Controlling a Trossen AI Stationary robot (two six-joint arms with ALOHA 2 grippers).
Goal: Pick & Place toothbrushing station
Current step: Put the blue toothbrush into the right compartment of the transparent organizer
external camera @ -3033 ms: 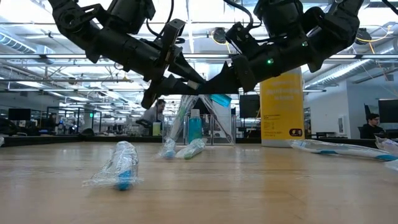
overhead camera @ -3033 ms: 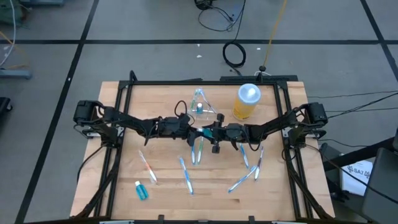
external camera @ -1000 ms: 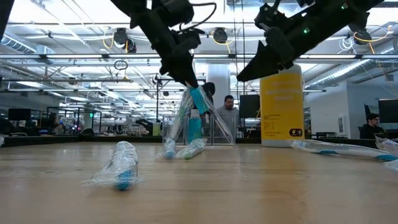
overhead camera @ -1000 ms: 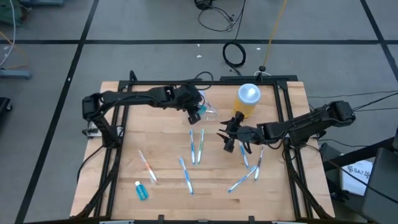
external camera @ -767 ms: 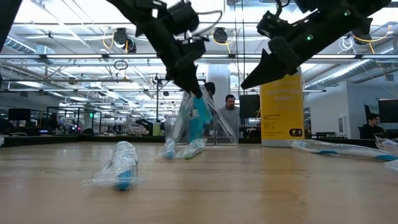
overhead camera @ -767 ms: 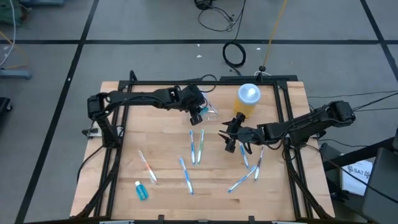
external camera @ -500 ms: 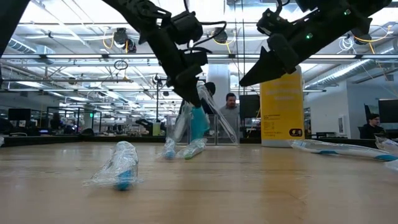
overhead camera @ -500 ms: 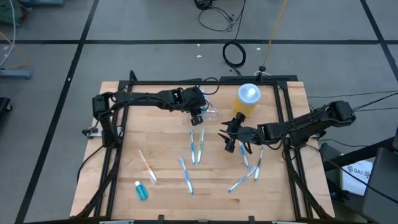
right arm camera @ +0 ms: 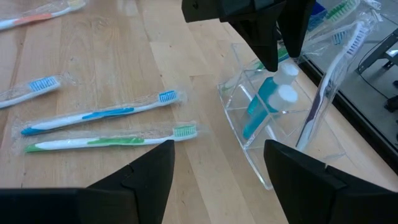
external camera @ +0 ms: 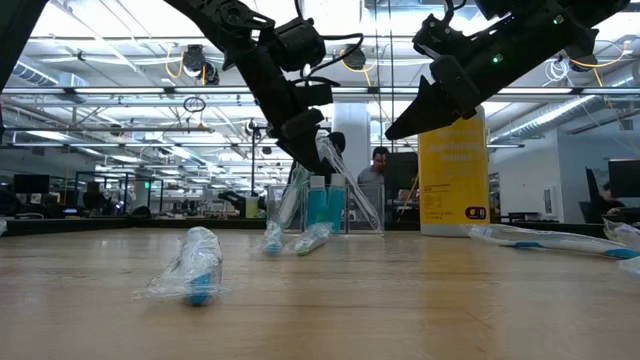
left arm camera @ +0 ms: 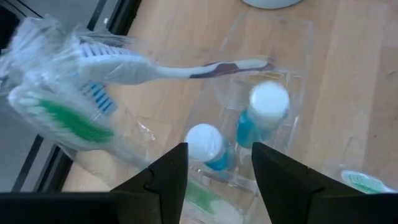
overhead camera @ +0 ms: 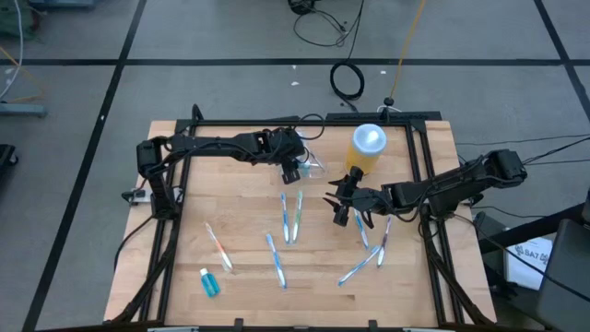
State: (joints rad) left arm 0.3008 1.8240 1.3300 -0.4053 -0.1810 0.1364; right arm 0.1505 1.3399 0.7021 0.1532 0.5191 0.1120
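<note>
Toothbrushing station (right arm camera: 273,118), a clear plastic holder, is standing upright on the table (overhead camera: 240,267) just beside the yellow jar (overhead camera: 366,150), on the side facing the left arm. It is holding two small blue tubes with white caps (left arm camera: 268,102) and a few wrapped toothbrushes (left arm camera: 74,93) leaning out over its rim, likely because they are too long to sit inside. Left gripper (overhead camera: 292,167) is hovering right above the station's open top, fingers (left arm camera: 165,180) apart with nothing between them, the tubes sitting directly below the gap, which reads as a drop-off into the holder rather than a grasp. Right gripper (overhead camera: 343,205) is waiting on the near side of the yellow jar, a little off the station, fingers (right arm camera: 155,171) spread wide and holding nothing, pointing toward the station. Two wrapped toothbrushes (right arm camera: 102,127) are lying flat side by side close to the station, more wrapped brushes (overhead camera: 364,258) and a small blue tube (overhead camera: 209,282) with a white cap are scattered farther from the jar, probably waiting to be loaded.
</note>
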